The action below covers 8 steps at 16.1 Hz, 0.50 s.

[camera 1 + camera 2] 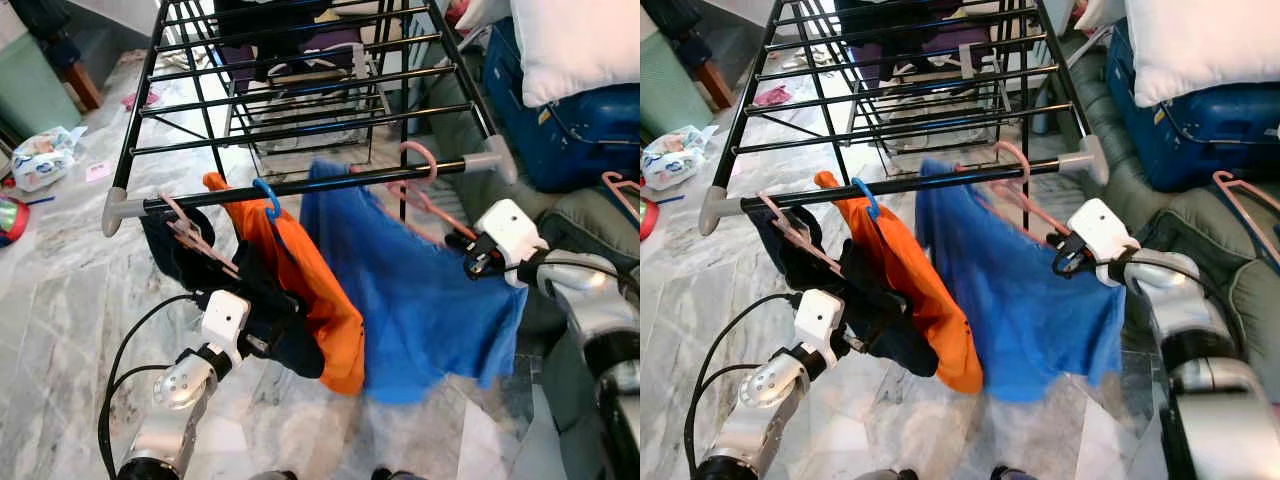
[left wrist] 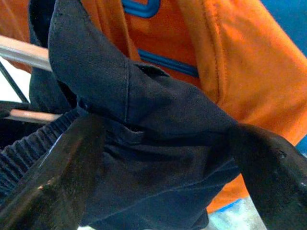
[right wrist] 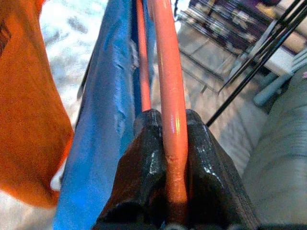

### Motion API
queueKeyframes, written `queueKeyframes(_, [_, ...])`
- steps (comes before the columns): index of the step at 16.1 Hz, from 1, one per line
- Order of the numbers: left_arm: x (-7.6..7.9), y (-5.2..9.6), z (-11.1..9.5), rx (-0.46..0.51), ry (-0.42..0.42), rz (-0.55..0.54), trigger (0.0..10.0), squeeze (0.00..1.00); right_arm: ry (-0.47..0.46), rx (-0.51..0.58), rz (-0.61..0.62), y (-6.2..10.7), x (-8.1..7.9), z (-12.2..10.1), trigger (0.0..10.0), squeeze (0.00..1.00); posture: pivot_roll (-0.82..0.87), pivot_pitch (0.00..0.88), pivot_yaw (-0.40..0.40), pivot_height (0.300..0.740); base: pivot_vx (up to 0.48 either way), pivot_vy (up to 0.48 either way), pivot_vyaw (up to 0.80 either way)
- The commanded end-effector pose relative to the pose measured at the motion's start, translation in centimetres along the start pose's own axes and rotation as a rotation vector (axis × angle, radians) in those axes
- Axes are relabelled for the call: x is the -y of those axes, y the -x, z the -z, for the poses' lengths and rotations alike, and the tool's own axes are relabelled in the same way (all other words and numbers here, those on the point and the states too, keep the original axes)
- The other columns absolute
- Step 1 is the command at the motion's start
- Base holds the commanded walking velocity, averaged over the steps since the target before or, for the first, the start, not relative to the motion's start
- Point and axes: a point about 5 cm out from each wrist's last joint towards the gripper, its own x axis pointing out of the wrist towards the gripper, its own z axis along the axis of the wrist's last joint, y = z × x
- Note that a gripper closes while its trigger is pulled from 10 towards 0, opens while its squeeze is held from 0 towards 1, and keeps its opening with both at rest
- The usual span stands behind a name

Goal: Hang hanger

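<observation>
A pink hanger [image 1: 420,155] carrying a blue garment [image 1: 420,300] is hooked over the front bar [image 1: 330,185] of the black drying rack. My right gripper [image 1: 468,255] is shut on that hanger's sloping arm [image 3: 170,96], to the right of the hook. Beside it hangs an orange garment [image 1: 320,290] on a blue hanger [image 1: 268,195]. At the left end of the bar, a dark navy garment [image 1: 270,310] hangs on another pink hanger [image 1: 190,235]. My left gripper [image 1: 262,332] is pushed into the navy cloth [image 2: 144,143], its fingers [image 2: 62,167] spread wide with cloth between them.
A blue suitcase [image 1: 580,130] with a white pillow [image 1: 570,40] on top stands at the right, by a grey sofa [image 1: 590,215] holding a spare pink hanger [image 1: 620,190]. A packet [image 1: 40,155] lies on the marble floor [image 1: 70,280] at the left. More clothes lie under the rack.
</observation>
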Motion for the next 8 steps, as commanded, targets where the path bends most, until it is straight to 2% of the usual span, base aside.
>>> queueKeyframes(1, [-0.1,0.4,0.5,-0.018,0.002,-0.010,10.0,0.00,-0.006,0.177,0.101,0.4,0.5,-2.5,0.0,0.00,-0.08,0.131,0.105,0.740,0.000,0.000,0.00])
queueKeyframes(4, [0.2,0.2,0.6,-0.020,0.005,-0.005,10.0,0.00,-0.051,0.238,0.209,1.7,-0.8,-2.2,0.0,0.00,-0.10,0.133,0.105,0.740,0.000,0.000,0.00])
queueKeyframes(6, [0.2,-0.1,0.3,-0.014,0.005,0.010,10.0,0.00,-0.122,0.238,0.328,3.4,-2.7,-1.2,0.0,0.00,-0.12,0.137,0.114,0.740,0.000,0.000,0.00])
queueKeyframes(8, [0.1,-0.5,0.3,-0.030,-0.007,-0.002,10.0,0.00,-0.205,0.206,0.414,4.9,-5.2,0.0,0.0,0.00,-0.14,0.140,0.122,0.740,0.000,0.000,0.00])
